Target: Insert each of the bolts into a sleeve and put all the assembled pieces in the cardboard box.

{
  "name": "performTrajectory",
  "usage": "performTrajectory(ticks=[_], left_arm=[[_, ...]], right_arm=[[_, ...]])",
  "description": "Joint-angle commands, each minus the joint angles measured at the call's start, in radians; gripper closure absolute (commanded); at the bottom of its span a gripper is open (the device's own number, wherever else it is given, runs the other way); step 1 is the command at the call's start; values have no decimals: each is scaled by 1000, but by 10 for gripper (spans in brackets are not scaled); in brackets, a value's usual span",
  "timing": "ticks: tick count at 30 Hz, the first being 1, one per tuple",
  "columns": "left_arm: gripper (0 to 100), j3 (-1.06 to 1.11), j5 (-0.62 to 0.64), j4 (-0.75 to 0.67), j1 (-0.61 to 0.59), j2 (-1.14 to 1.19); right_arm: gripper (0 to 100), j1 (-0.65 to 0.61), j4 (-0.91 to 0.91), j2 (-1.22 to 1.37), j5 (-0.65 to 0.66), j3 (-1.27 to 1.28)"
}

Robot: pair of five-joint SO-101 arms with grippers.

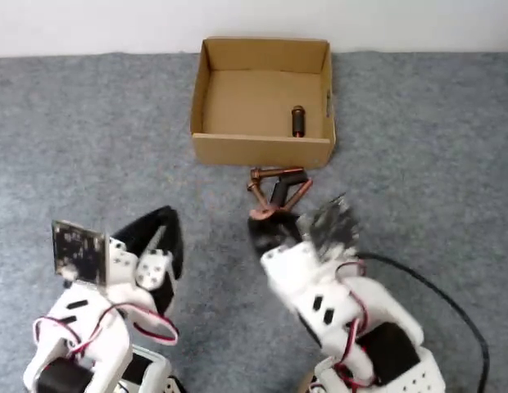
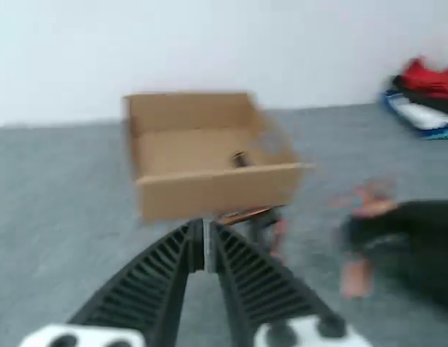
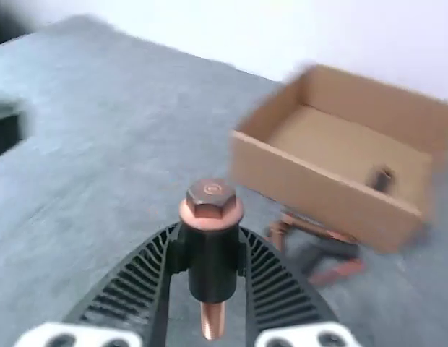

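Clamping a sleeved bolt (image 3: 211,206), our right pincer (image 3: 209,240) faces loose bolts (image 1: 278,183) just before the cardboard box (image 1: 262,151). We see the left pincer (image 2: 204,235) pressed together.

My left jaws and right jaws are matt black plastic, ribbed along their inner faces. The sleeve (image 3: 209,271) between my right jaws is smooth and matt black, plastic by the look. The bolt (image 3: 212,204) through it is copper-coloured metal with a soft sheen. The cardboard box (image 1: 262,151) is plain brown paperboard, matt. The counter (image 1: 90,123) wears a grey, rough, felt-like cloth. My arm shells (image 1: 336,299) are smooth white plastic.
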Motion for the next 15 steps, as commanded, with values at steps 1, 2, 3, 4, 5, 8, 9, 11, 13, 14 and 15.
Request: performTrajectory(ticks=[1,2,3,4,5,8,9,11,13,14,15], left_arm=[[997,85,-35,-6,-133,0],[997,119,-63,-6,-160,0],[997,160,-91,-6,-181,0],[997,199,-115,-6,-199,-2],[997,237,-135,-6,-218,-2],[996,341,-181,-31,-273,-2],[996,377,-196,-52,-293,-2],[996,446,-233,-101,-333,-2],[996,513,-270,-149,-359,-2],[996,541,-285,-164,-370,-2],[996,567,-295,-173,-374,-2]], right_arm=[[991,128,44,157,-100,-212],[991,148,51,219,-117,-264],[991,166,58,280,-127,-319],[991,180,65,344,-133,-371],[991,189,71,410,-133,-422],[991,213,82,607,-133,-559],[991,220,82,673,-132,-601],[991,234,71,806,-132,-690],[991,249,51,941,-132,-796],[991,255,39,1007,-135,-856],[991,263,31,1073,-135,-918]])
